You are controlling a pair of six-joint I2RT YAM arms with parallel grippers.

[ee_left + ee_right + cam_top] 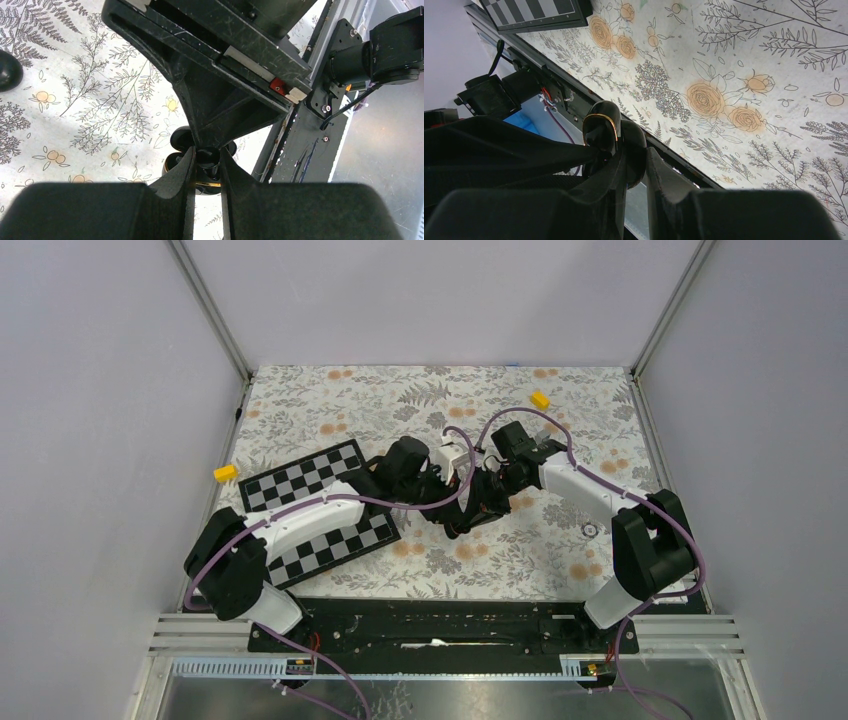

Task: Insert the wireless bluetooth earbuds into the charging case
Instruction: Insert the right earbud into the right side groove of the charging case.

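The two grippers meet over the middle of the flowered mat. My right gripper (636, 155) is shut on the charging case (604, 125), a glossy black shell with a gold rim, held off the mat. In the left wrist view the case (172, 165) stands open just under my left gripper (206, 159), which is shut on a tiny black earbud (207, 161) right at the case's opening. Another black rounded bud (7, 70) lies on the mat at the far left. From above, the left gripper (452, 512) and right gripper (487, 502) hide the case.
A checkerboard (320, 515) lies on the mat under the left arm. Yellow blocks sit at the left edge (226, 473) and far right (540, 399). A small silver ring (590, 530) lies near the right arm. The black frame rail (440, 625) runs along the near edge.
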